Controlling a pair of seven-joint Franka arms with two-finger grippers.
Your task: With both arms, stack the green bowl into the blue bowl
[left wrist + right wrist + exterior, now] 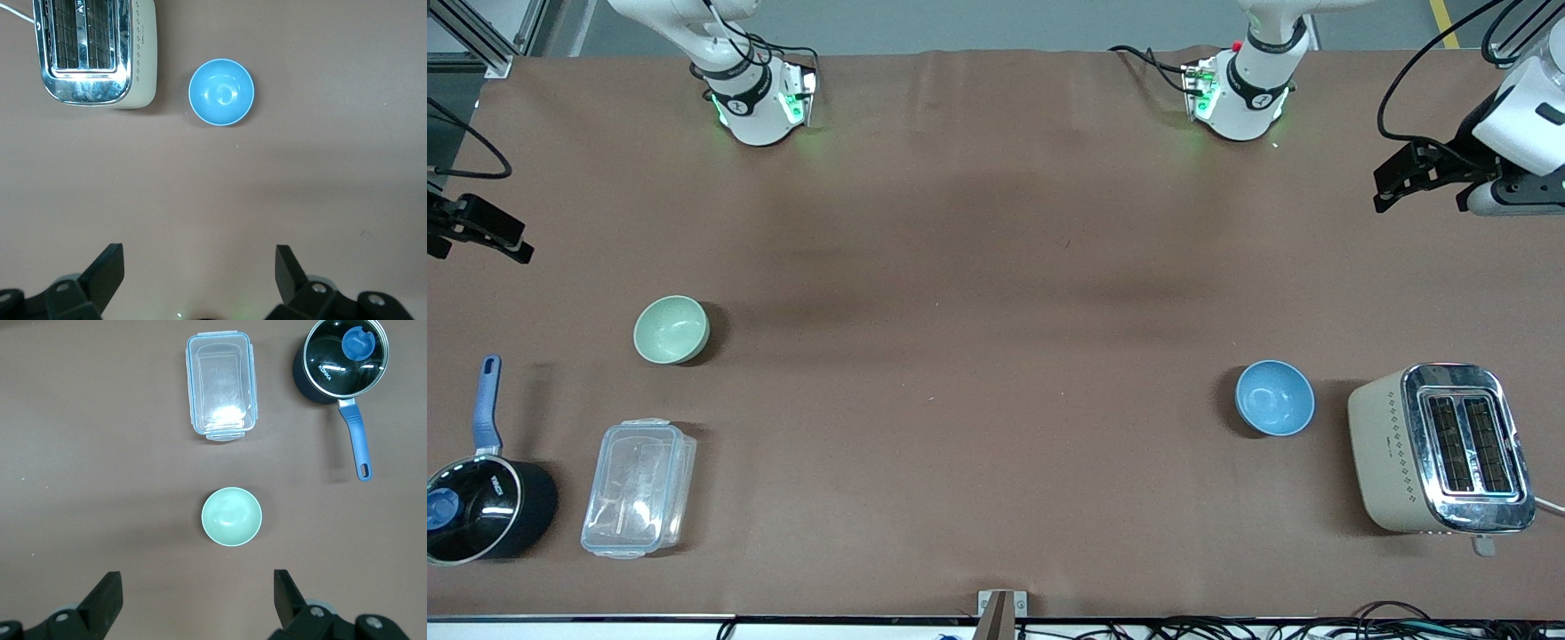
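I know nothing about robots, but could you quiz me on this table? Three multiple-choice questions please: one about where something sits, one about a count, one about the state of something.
1. What stands right beside the small round sky-blue bowl?
A. a beige two-slot toaster
B. a clear plastic box
C. a black saucepan

2. How many bowls are on the brown table?
A. one
B. two
C. three

3. What is the right gripper doing?
A. gripping the green bowl
B. hanging open above the green bowl
C. resting inside the saucepan

Answers:
1 A, the beige toaster stands next to it at the left arm's end.
2 B, only the blue one and the small pale mint-green bowl.
3 B, its fingers are spread, with the green bowl on the table below; the left gripper likewise hangs open above the blue bowl.
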